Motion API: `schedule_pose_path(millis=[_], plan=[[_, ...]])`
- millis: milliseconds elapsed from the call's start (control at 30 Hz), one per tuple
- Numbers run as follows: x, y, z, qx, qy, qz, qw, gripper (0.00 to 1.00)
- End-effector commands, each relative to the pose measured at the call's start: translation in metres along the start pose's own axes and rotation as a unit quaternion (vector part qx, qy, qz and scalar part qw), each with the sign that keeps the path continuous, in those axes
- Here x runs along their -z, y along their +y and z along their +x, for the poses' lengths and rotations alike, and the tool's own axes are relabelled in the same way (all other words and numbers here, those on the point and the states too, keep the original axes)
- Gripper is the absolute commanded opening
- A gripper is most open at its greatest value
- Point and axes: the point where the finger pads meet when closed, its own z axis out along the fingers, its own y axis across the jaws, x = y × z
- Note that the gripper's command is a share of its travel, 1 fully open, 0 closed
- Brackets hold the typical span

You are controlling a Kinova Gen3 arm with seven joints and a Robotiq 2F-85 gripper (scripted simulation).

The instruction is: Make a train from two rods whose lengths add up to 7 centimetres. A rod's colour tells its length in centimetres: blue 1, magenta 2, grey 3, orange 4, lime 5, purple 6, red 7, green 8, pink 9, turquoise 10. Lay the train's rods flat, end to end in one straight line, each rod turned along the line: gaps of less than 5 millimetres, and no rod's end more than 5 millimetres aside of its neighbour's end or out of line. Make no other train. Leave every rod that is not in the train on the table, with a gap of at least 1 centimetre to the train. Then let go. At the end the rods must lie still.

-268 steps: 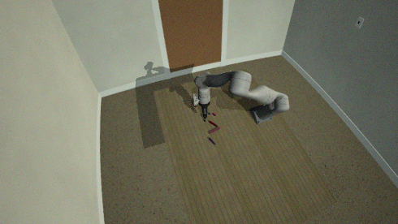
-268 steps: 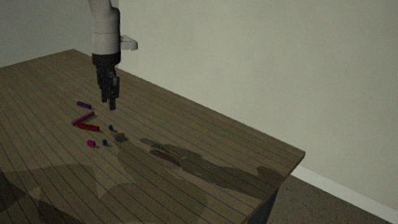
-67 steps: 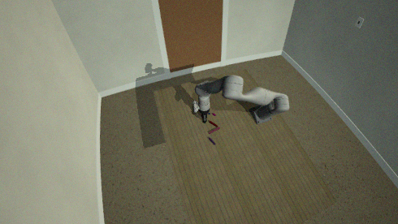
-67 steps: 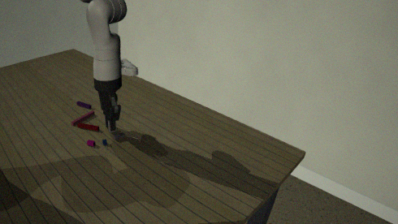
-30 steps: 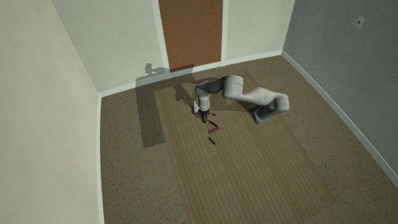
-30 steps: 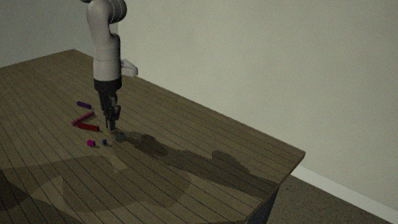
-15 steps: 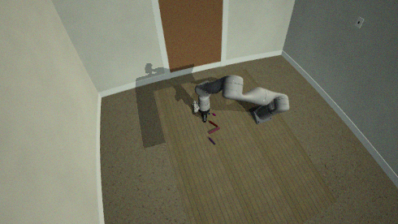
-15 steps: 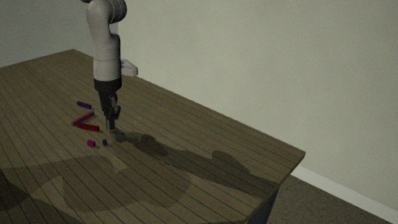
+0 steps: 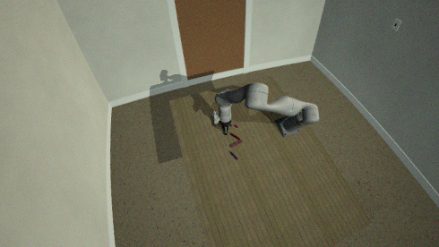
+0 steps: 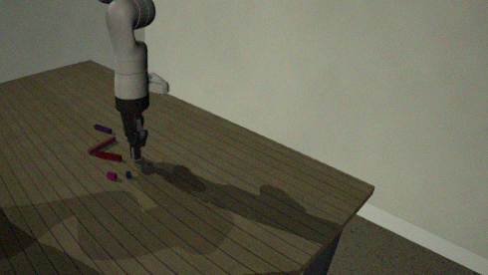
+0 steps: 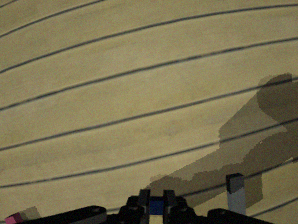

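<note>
My gripper [image 10: 135,157] points straight down with its fingertips at the table top. In the wrist view a small blue rod [image 11: 156,204] sits between the fingers, and they are shut on it. A short grey rod [image 11: 234,192] is just right of the fingers, and a magenta rod [image 11: 13,219] is far to the left. In the exterior view a blue rod [image 10: 127,174] and the magenta rod [image 10: 112,175] lie a little in front of the fingertips. I cannot tell whether this blue rod is the held one. The purple rod [image 10: 103,129] lies flat further back.
A red rod [image 10: 108,155] and a longer pink rod [image 10: 102,145] lie in a V left of the gripper. The V also shows in the top view [image 9: 235,142], with the purple rod [image 9: 233,155] below it. The table's edge [image 10: 349,209] is far to the right.
</note>
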Motion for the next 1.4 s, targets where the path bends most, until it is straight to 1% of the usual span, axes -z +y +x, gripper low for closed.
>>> schedule_pose_path(millis=[0, 133, 200, 233, 333, 567, 700, 867, 1167, 1267, 1333, 1367], plan=[[0.001, 0.000, 0.001, 0.000, 0.001, 0.000, 1.000, 0.05], [0.008, 0.000, 0.001, 0.000, 0.001, 0.000, 1.000, 0.05], [0.008, 0.000, 0.001, 0.000, 0.001, 0.000, 1.000, 0.05], [0.012, 0.000, 0.001, 0.000, 0.001, 0.000, 1.000, 0.05], [0.030, 0.000, 0.001, 0.000, 0.001, 0.000, 1.000, 0.05], [0.081, 0.000, 0.000, 0.000, 0.001, 0.000, 1.000, 0.05], [0.097, 0.000, 0.000, 0.000, 0.001, 0.000, 1.000, 0.05], [0.101, 0.000, 0.000, 0.000, 0.001, 0.000, 1.000, 0.05], [0.101, -0.001, 0.000, 0.000, 0.001, 0.000, 1.000, 0.05], [0.102, -0.011, -0.007, 0.002, 0.002, 0.000, 1.000, 0.05], [0.102, -0.011, -0.007, 0.002, 0.002, 0.000, 1.000, 0.05], [0.102, -0.018, -0.012, 0.003, 0.002, 0.000, 1.000, 0.05]])
